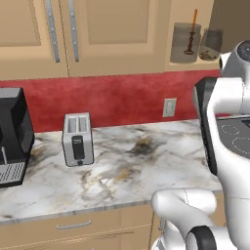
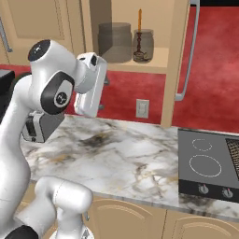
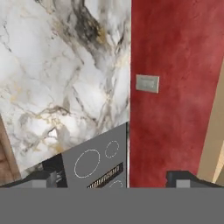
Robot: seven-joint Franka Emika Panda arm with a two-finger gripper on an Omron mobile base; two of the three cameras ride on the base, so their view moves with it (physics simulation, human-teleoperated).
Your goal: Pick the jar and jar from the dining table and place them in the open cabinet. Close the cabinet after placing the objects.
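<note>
toaster (image 1: 77, 139): stands at the counter's (image 2: 140, 158) back-left edge.
jars (image 2: 125, 42): both on the open cabinet (image 2: 176, 56) shelf.
gripper (image 3: 113, 181): jaws wide apart, empty, over the counter.
step: likely closing; push the door (image 2: 196, 51) squarely, clearing the jars.

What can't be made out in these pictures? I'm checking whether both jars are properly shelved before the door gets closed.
- Tan flat-panel cabinet door, right base view: top is cut off by the frame edge.
</note>
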